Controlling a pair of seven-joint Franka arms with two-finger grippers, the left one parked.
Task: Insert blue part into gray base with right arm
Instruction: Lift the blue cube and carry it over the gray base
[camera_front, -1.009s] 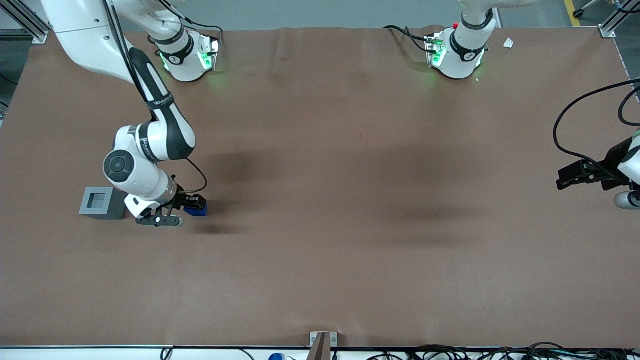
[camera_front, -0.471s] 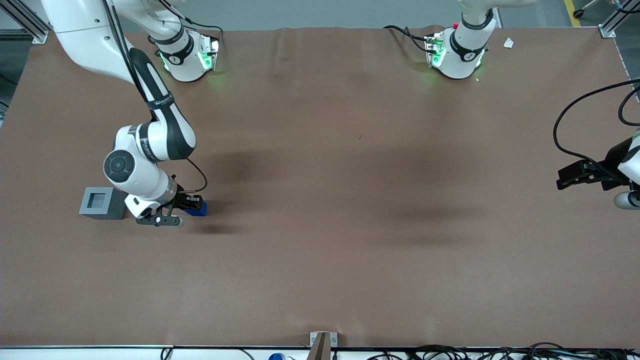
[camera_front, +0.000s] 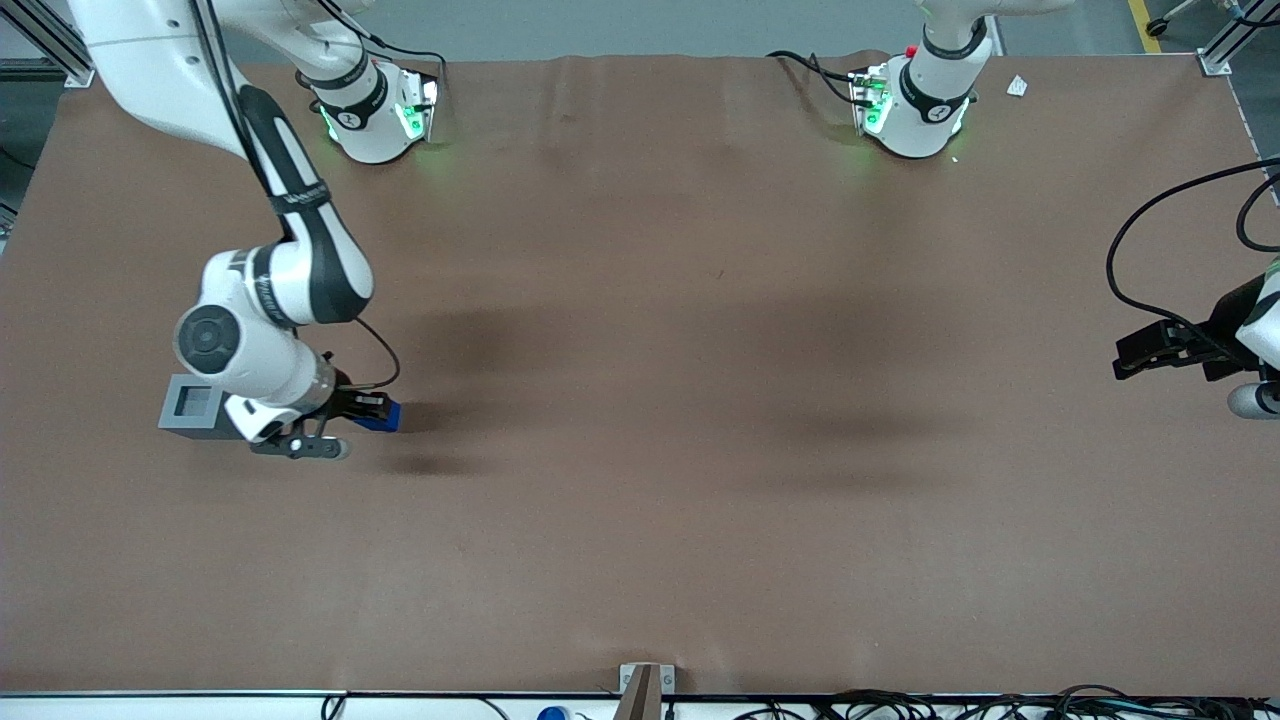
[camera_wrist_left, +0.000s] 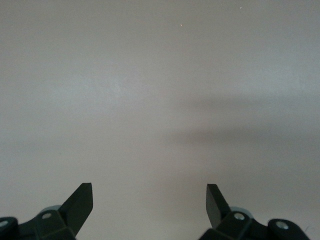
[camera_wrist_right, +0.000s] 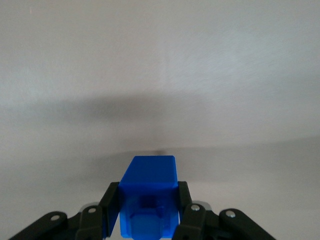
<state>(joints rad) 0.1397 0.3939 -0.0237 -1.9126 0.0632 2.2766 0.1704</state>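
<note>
A: Holding anything, that black two-finger hand of the white jointed right arm?

B: Yes. Clenched on the small bright blue plastic part; in the right wrist view, one black finger pressed on each side of the blue part, hand closed around it, one blue end sticking out past the fingertips.

A: Resting on the brown desk, or lifted?

B: Lifted, by the look of it. Dark shadow cast on the desk a little nearer the front camera than the part, and only bare pale surface with a soft shadow band ahead of the part in the wrist view.

A: And the light gray cube-like base with the square darker socket in its top?

B: Standing on the desk toward the working arm's end, just beside the hand. Socket facing up and open. White wrist section of the arm overlapping one edge of the base in the front view. Blue part apart from the base, on the side toward the parked arm's end, not over the socket.

A: Anything else on the desk?

B: Two white arm pedestals with green lights, farther from the front camera. Otherwise only soft dark shadows on the brown cover.
</note>
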